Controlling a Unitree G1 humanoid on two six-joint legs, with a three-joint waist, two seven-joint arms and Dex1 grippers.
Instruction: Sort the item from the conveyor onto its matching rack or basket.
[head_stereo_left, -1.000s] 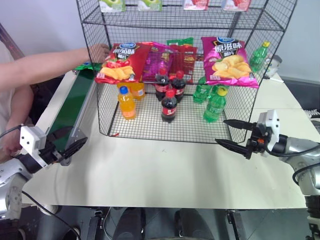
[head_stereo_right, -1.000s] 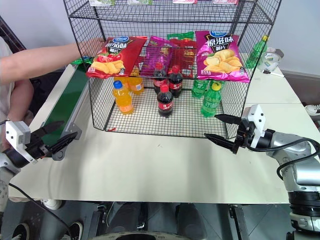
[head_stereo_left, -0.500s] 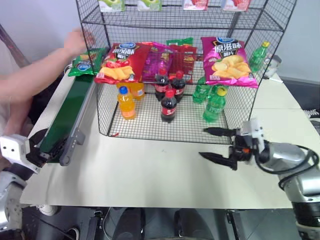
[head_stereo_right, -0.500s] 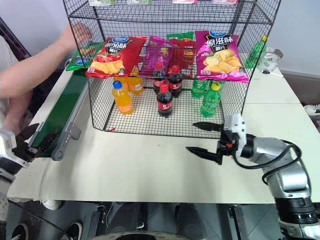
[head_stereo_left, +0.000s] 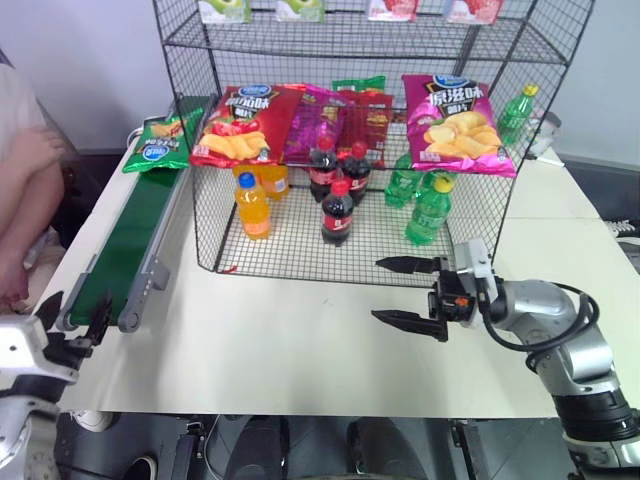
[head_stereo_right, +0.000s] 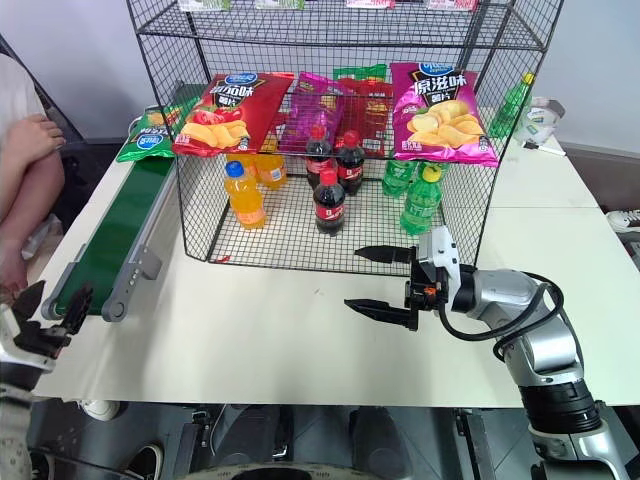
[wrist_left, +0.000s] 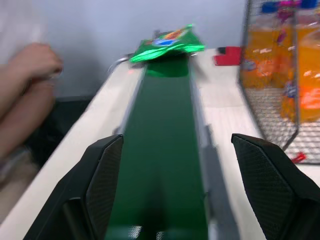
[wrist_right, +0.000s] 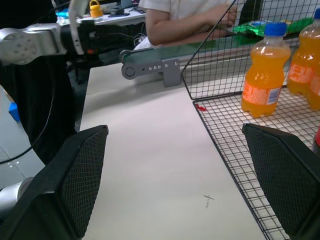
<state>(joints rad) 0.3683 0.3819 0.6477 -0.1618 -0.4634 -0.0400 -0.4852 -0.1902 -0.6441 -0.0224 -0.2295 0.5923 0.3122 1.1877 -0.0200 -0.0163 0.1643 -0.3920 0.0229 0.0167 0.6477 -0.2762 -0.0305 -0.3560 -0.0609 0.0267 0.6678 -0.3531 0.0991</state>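
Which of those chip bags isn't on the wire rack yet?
The green chip bag. It lies at the far end of the conveyor belt, outside the rack, while the red bag and the magenta bag rest on its shelf.

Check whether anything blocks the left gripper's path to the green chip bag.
Nothing visible does. The left gripper looks straight along the bare conveyor belt to the green chip bag at its far end.

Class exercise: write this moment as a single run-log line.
item: green chip bag on conveyor far end | left gripper: open at near end | right gripper: open, empty, before rack
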